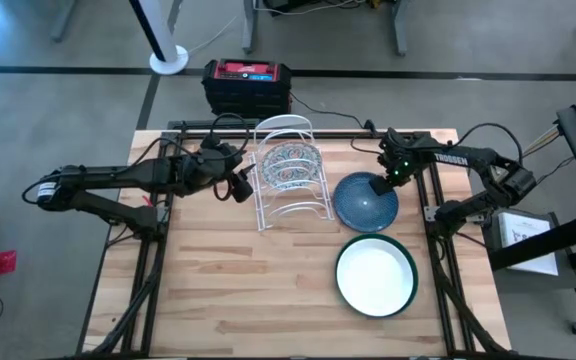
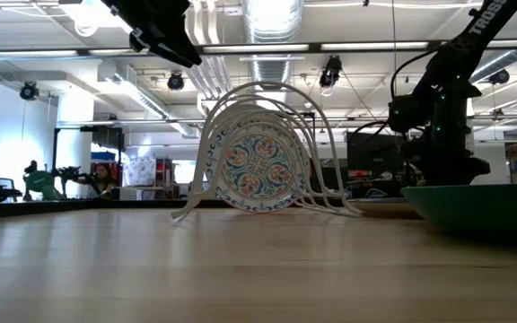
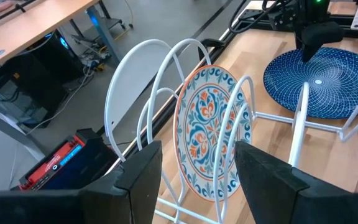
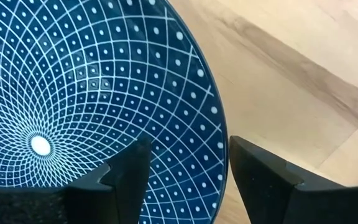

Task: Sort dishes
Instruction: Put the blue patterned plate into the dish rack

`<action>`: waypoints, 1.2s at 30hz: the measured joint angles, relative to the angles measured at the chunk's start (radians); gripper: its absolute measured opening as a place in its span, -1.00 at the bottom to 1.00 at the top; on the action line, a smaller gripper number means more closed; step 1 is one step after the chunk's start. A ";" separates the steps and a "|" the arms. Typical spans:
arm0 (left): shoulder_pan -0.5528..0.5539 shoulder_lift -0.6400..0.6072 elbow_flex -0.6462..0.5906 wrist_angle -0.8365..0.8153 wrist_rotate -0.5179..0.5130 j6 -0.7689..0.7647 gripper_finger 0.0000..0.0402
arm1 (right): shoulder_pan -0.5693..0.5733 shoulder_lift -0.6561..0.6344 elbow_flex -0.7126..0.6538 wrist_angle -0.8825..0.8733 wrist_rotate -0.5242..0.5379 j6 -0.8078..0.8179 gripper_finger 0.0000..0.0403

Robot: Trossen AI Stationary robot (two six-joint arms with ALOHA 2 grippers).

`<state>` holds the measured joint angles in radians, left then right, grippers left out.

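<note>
A white wire rack stands at the table's far middle. In it the floral dish stands on edge, and a plain white dish stands on edge in a slot behind it. My left gripper hovers open, raised, just left of the rack. The blue dish lies flat on the table to the rack's right. My right gripper points down, open, over its far rim. A dish with a green rim and white inside lies flat nearer the front. My right gripper stands astride the blue dish's far rim, one finger over the inside and one outside, pointing down from above. The dish lies flat on the table. Whether a finger touches it I cannot tell.
A red-and-black box sits just beyond the table's far edge. Bare wood spreads over the front left of the table. Arm frames run along both side edges.
</note>
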<state>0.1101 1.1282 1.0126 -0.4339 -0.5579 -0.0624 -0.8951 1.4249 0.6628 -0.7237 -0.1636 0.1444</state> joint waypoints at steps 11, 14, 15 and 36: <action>0.000 0.000 0.000 0.000 0.000 0.000 -0.04 | 0.000 0.000 -0.003 0.013 -0.051 -0.012 -0.02; 0.000 0.000 0.000 0.000 0.000 0.000 -0.04 | 0.000 0.000 -0.004 0.014 -0.052 -0.013 -0.05; 0.000 0.000 0.000 0.000 0.000 0.000 -0.04 | 0.000 0.000 -0.005 0.015 -0.052 -0.013 -0.06; 0.000 0.000 -0.001 -0.001 0.000 0.000 -0.04 | -0.009 -0.065 0.004 0.002 -0.101 -0.028 -0.41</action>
<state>0.1101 1.1278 1.0119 -0.4347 -0.5579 -0.0620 -0.9039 1.3604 0.6666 -0.7212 -0.2642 0.1162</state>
